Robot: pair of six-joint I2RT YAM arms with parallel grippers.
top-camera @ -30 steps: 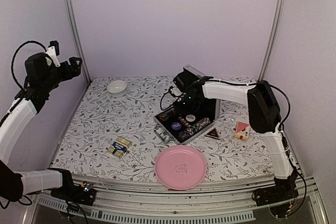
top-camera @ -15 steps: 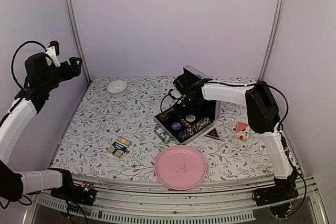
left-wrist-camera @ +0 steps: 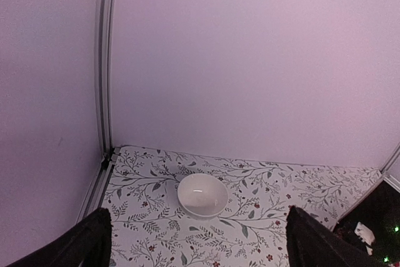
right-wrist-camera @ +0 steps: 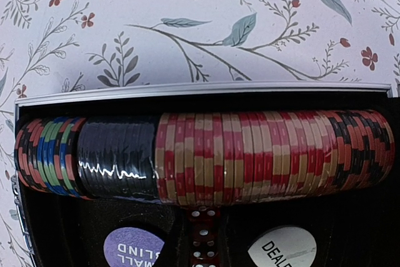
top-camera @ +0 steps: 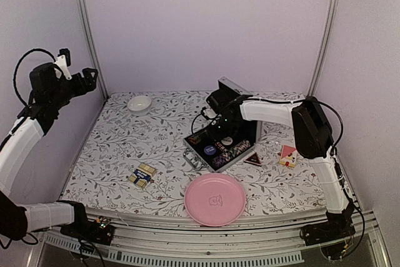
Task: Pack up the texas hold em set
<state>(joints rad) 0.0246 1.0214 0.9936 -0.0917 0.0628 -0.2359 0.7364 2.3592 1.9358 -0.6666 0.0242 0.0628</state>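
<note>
The silver case lies open on the table with its lid up. Inside are rows of chips and round buttons. My right gripper hangs low over the case's far side; its fingers do not show. The right wrist view shows the case rim, a chip row, red dice, a purple small-blind button and a white dealer button. A blue-and-gold deck lies front left, a red deck right of the case. My left gripper is open and empty, raised at far left.
A pink plate sits in front of the case near the table's front edge. A small white bowl stands at the back left, also seen in the left wrist view. A dark triangular piece lies by the case's right corner.
My right gripper has hardly moved over the open case. The left arm has not moved.
</note>
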